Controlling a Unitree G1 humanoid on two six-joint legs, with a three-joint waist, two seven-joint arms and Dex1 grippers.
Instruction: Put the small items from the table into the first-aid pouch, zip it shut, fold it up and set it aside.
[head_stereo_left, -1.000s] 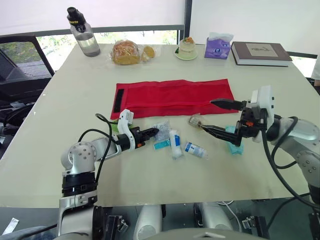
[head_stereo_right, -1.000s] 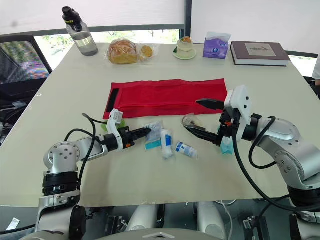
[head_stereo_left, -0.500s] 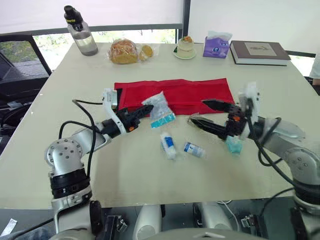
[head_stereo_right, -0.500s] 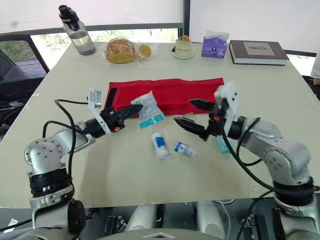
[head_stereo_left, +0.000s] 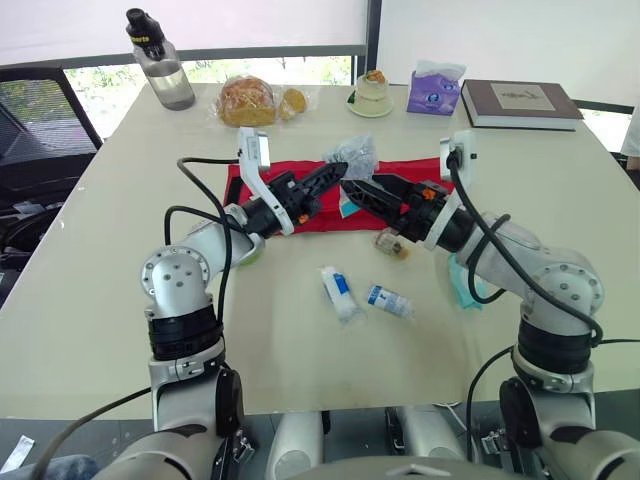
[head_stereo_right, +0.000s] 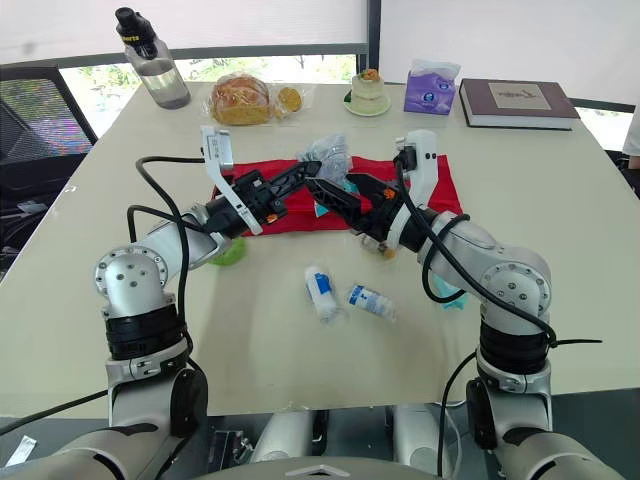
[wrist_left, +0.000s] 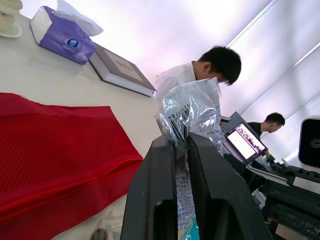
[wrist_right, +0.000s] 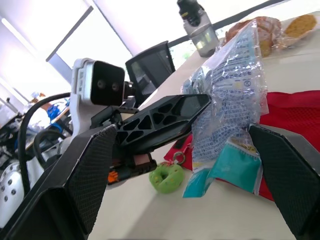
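A clear plastic packet (head_stereo_left: 352, 154) is being held in the air above the far long edge of the red first-aid pouch (head_stereo_left: 405, 167), which is lying flat and unfolded on the table (head_stereo_left: 120, 230). The packet is being pinched about midway up by the left gripper (head_stereo_left: 337, 171), whose two black fingers are being pressed close together on the plastic, with the crinkled top of the packet standing out above their tips. The right gripper (wrist_right: 182, 131) is being held just beside it, over the middle of the pouch, with its fingers spread wide and nothing clamped between them. In the right wrist view the packet is being framed by those fingers, though whether they reach around it cannot be told. The remaining small items are being left on the table on the near side of the pouch: a small brownish packet (head_stereo_left: 390, 243) just beside its near edge, a wrapped bandage roll (head_stereo_left: 338, 292) and a small blue-and-white packet (head_stereo_left: 390, 299) farther out, a teal packet (head_stereo_left: 458, 282) off its near right corner, partly hidden by the right arm, and a green ring-shaped piece (wrist_right: 167, 177) off its near left corner. Beyond the far side of the pouch, a water bottle (head_stereo_left: 160, 62), bagged bread (head_stereo_left: 250, 102), a small cake (head_stereo_left: 372, 97), a purple tissue pack (head_stereo_left: 435, 90) and a book (head_stereo_left: 520, 105) are being kept in a row.
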